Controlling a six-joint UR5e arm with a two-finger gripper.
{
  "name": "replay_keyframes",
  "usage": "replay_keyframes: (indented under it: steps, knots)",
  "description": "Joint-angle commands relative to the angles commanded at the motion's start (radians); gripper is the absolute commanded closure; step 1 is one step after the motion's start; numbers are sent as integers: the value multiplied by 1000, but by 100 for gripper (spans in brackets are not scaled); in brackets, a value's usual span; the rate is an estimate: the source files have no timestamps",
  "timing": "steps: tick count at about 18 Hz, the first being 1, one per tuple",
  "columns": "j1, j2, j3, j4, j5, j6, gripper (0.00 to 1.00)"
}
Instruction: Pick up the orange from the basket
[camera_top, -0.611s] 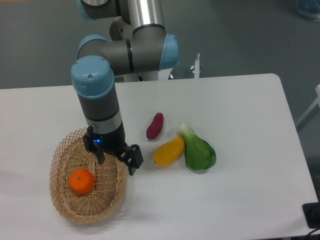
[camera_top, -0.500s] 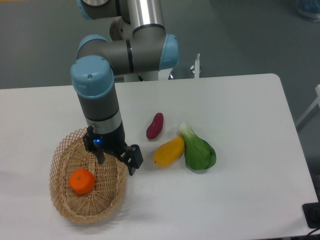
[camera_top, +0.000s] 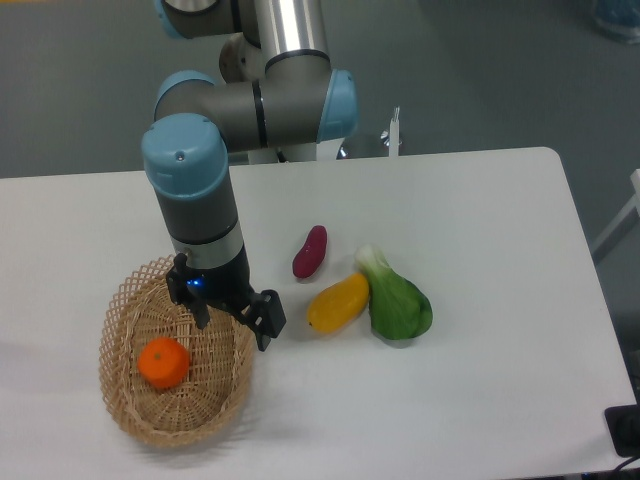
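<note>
No legible text, labels, brands or numbers on anything in view.

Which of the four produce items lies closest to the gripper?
The orange in the basket, just below-left of the open gripper. The other three lie on the table to its right, farther off.

Even, diffuse overhead light is filling the scene, bright but not harsh. The white table (camera_top: 480, 230) is reading slightly overexposed, losing surface detail. Soft, faint shadows are pooling just under the basket (camera_top: 135, 420) and the green vegetable (camera_top: 400, 305). A pale sheen is running down the metal arm (camera_top: 285, 25). Focus is staying fairly sharp throughout, with mild softness and graininess overall.
</note>
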Motion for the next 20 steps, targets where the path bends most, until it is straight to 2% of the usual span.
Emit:
replay_keyframes:
  steps: [10,14,18,20]
  knots:
    - [-18,-43,0,3,3,-46,0]
    - [-20,-74,-11,52,2,-81,0]
    - [-51,-123,-8,54,0,-134,0]
    - [-57,-129,-9,54,-15,-143,0]
